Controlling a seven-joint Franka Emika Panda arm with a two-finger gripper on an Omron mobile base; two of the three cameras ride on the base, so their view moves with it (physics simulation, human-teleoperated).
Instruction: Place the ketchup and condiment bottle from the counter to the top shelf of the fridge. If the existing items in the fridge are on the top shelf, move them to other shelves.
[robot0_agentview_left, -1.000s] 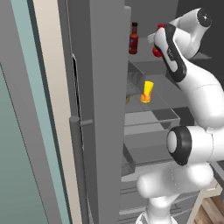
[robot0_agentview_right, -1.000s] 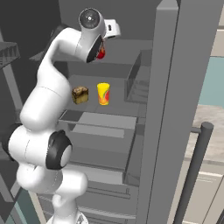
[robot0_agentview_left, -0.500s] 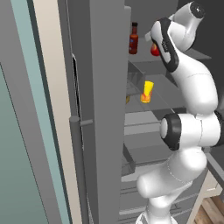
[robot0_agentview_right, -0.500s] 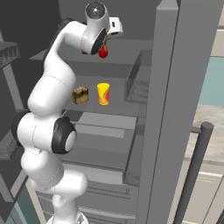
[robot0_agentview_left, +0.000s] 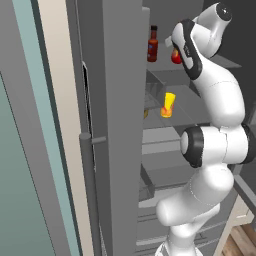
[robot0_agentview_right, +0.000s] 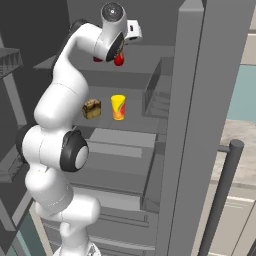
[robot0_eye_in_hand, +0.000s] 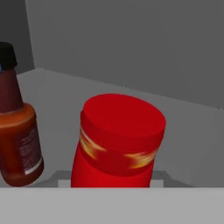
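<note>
My gripper (robot0_agentview_left: 175, 52) is shut on the ketchup (robot0_eye_in_hand: 119, 141), a squat red bottle with a yellow band, held low over the top shelf (robot0_eye_in_hand: 61, 94) of the open fridge (robot0_agentview_left: 125, 125). The slim dark condiment bottle (robot0_eye_in_hand: 17, 131) with its black cap stands upright on that shelf just left of the ketchup, apart from it. From the left base view the condiment bottle (robot0_agentview_left: 152, 44) is at the back left and the ketchup (robot0_agentview_left: 176, 56) beside the hand. One shelf down sit the existing items: a brown lump (robot0_agentview_right: 92, 108) and a yellow cup (robot0_agentview_right: 118, 107).
The fridge's grey door (robot0_agentview_right: 190, 125) with its long bar handle (robot0_agentview_right: 220, 195) stands open on the right. Door bins (robot0_agentview_right: 157, 92) hang next to the yellow cup. Lower grey shelves and drawers (robot0_agentview_right: 120, 170) lie below. The arm's elbow (robot0_agentview_left: 215, 145) fills the fridge opening.
The arm has straightened upward, its upper links rising toward the top shelf. The ketchup stays in the gripper and has edged slightly deeper toward the condiment bottle.
</note>
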